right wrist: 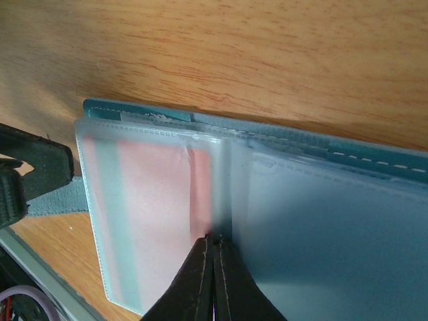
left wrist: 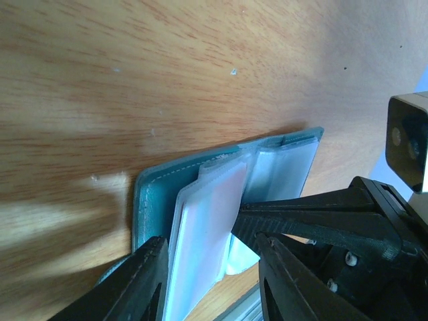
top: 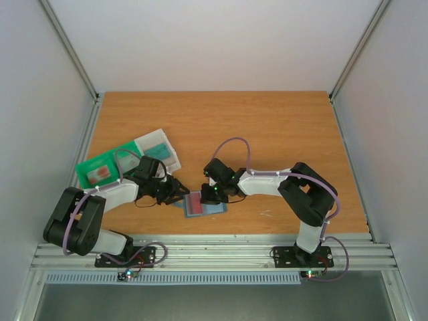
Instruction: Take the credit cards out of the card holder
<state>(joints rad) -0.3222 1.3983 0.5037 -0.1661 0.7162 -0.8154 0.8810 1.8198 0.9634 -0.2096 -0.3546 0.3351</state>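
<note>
At the left of the wooden table (top: 267,127) lies a green plastic tray (top: 85,175), with a clear whitish plastic tray (top: 164,150) touching its far right side. Just right of them, the left end effector (top: 179,192) (left wrist: 214,287) reaches towards the card holder, a small flat slate-blue bifold wallet (top: 215,207) (left wrist: 144,200) that lies opened flat near the table's near edge, between the two arms. The left end effector is released: its two black fingers (left wrist: 144,281) stand well apart on either side of a clear plastic sleeve leaf (left wrist: 207,200) (right wrist: 100,267) rising from the wallet. Inside that leaf sits a reddish-pink rectangular plastic credit card (right wrist: 154,200) (top: 194,204). From the right, the right end effector (top: 208,194) (right wrist: 214,267) is clenched, fingertips pressed together on the leaf's inner edge by the wallet's fold. Whether the card itself is pinched too cannot be told. The right half of the wallet shows further clear pockets over the blue lining.
</note>
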